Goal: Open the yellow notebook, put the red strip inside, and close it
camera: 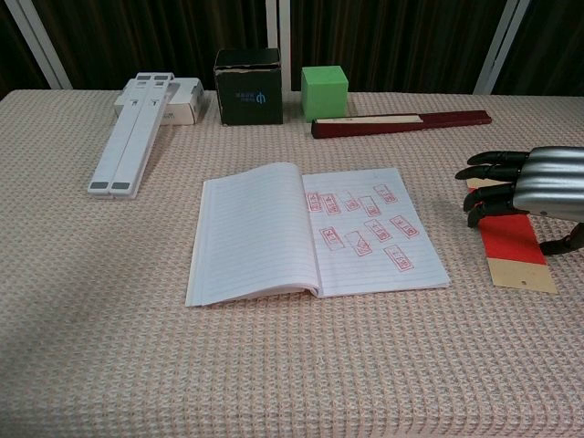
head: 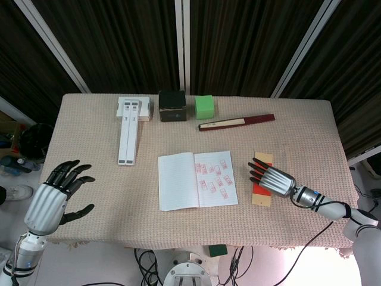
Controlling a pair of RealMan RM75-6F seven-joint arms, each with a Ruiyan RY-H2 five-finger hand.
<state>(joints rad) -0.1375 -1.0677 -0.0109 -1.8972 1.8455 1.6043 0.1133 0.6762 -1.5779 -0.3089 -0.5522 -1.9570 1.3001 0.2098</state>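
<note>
Head view, largest first: table (head: 89, 137) under beige woven cloth, carrying everything. Notebook (head: 197, 180) lying open at centre, left page blank and lined, right page bearing red stamps. White folding stand (head: 129, 134) lying lengthwise at rear left, with black box (head: 171, 106) and green cube (head: 204, 106) beside it along the rear edge, and dark red ruler-like bar (head: 236, 122) lying right of the cube. Right hand (head: 272, 179) down at table level over red strip (camera: 509, 239), fingers partly curled, grasping nothing; contact with strip hard to judge. Red strip lying flat on its tan backing, right of the notebook and apart from it. Left hand (head: 52, 197) hanging off the left table edge, fingers splayed, released, well apart from all items.
</note>
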